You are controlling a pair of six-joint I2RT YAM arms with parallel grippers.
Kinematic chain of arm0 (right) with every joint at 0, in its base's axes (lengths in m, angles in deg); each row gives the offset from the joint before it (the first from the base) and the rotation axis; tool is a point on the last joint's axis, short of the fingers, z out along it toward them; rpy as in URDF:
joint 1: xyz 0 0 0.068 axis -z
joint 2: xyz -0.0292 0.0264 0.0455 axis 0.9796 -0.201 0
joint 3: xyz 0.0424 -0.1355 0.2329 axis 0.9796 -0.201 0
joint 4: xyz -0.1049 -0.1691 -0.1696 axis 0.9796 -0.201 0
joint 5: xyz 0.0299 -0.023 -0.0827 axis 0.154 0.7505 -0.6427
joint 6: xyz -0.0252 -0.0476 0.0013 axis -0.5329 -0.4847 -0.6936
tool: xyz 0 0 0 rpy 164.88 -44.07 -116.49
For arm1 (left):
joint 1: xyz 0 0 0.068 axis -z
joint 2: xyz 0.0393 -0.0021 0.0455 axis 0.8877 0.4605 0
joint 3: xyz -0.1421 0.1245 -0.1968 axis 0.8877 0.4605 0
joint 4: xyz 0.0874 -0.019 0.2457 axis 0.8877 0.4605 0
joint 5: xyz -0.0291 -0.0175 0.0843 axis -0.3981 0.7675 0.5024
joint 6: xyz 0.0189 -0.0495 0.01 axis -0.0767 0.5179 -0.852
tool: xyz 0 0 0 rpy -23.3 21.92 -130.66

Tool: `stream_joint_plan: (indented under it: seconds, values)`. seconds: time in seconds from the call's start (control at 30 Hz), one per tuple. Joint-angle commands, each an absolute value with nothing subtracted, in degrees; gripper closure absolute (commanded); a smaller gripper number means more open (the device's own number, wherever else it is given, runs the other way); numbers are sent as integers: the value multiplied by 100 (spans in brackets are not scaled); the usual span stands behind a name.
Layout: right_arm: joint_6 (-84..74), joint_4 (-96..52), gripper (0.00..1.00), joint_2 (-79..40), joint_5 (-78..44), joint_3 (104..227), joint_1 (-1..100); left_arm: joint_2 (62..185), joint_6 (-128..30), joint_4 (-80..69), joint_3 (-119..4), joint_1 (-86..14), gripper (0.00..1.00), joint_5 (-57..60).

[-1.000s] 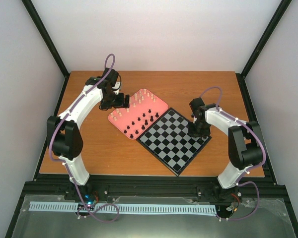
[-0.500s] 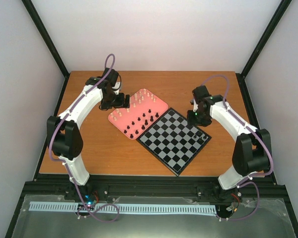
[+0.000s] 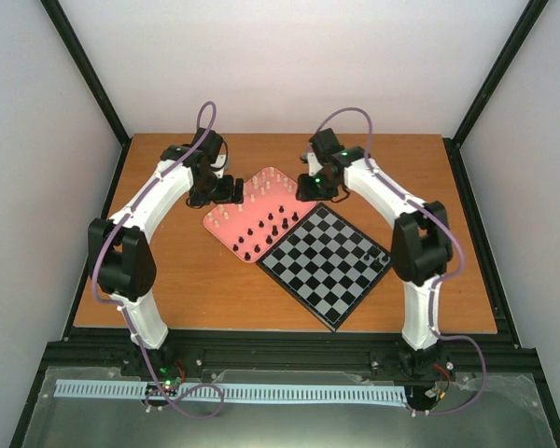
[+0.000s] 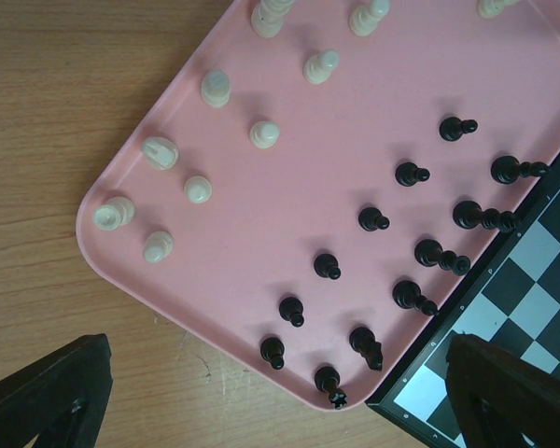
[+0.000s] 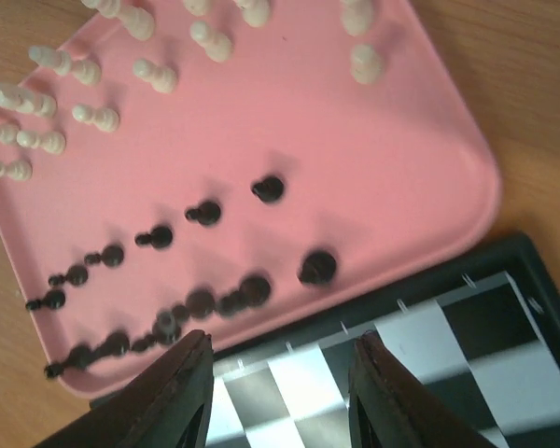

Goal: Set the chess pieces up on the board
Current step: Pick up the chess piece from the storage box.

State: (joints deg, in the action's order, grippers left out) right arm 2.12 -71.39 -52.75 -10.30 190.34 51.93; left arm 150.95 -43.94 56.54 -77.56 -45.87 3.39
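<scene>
The board [image 3: 323,273], black and grey checks, lies at the table's middle right. A small black piece [image 3: 374,253] stands near its right corner. The pink tray [image 3: 214,224] touches its back left edge and holds cream pieces [image 3: 261,187] at the back and black pieces [image 3: 261,229] nearer the board. My left gripper [image 3: 231,191] hovers over the tray's left part, open and empty. In the left wrist view [image 4: 278,373] the black pieces [image 4: 373,219] and the cream pieces [image 4: 210,89] lie below it. My right gripper [image 3: 310,187] is open and empty over the tray's right corner. In the right wrist view [image 5: 280,373] it is above the board's rim [image 5: 448,280].
The brown table [image 3: 168,289] extends to the left and front of the tray and the board. Black frame posts [image 3: 84,65] and white walls [image 3: 289,56] enclose the table. The two arm bases stand at the near edge.
My right arm has swung from the board's right corner back and left to the tray's right corner. A black piece stays near that board corner. The left arm has not moved.
</scene>
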Motion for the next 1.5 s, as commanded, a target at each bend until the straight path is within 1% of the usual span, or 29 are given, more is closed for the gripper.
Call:
stream_joint_plan:
  seconds: [0.0, 0.2, 0.53, 0.73, 0.87, 1.13, 1.17, 1.27, 1.47]
  values:
    - [112, -7052, 59, -6066, -847, 19763, 4985, 15083, -4338, 5648, -7901, -4615, 0, 380]
    - [-48, -7223, 59, -6973, -819, 20690, 4793, 15036, -4340, 5633, -7857, -4615, 0, 381]
    - [-165, -7495, 62, -7781, -1142, 21428, 4705, 15025, -4336, 5615, -7834, -4619, 0, 357]
    - [-184, -7561, 66, -7950, -1254, 21432, 4685, 15034, -4336, 5601, -7805, -4615, 0, 366]
    - [-208, -7566, 66, -8002, -1268, 21436, 4677, 15046, -4340, 5591, -7795, -4610, 0, 365]
    - [-222, -7664, 66, -8222, -1237, 21834, 4663, 15055, -4336, 5576, -7774, -4610, 0, 357]
    - [-227, -7682, 67, -8245, -1234, 21860, 4660, 15053, -4336, 5568, -7766, -4612, 0, 365]
    - [-227, -7726, 74, -8281, -1222, 21918, 4659, 15045, -4336, 5562, -7745, -4610, 0, 375]
    - [-262, -7805, 76, -8266, -1221, 21926, 4651, 15053, -4337, 5553, -7743, -4615, 0, 369]
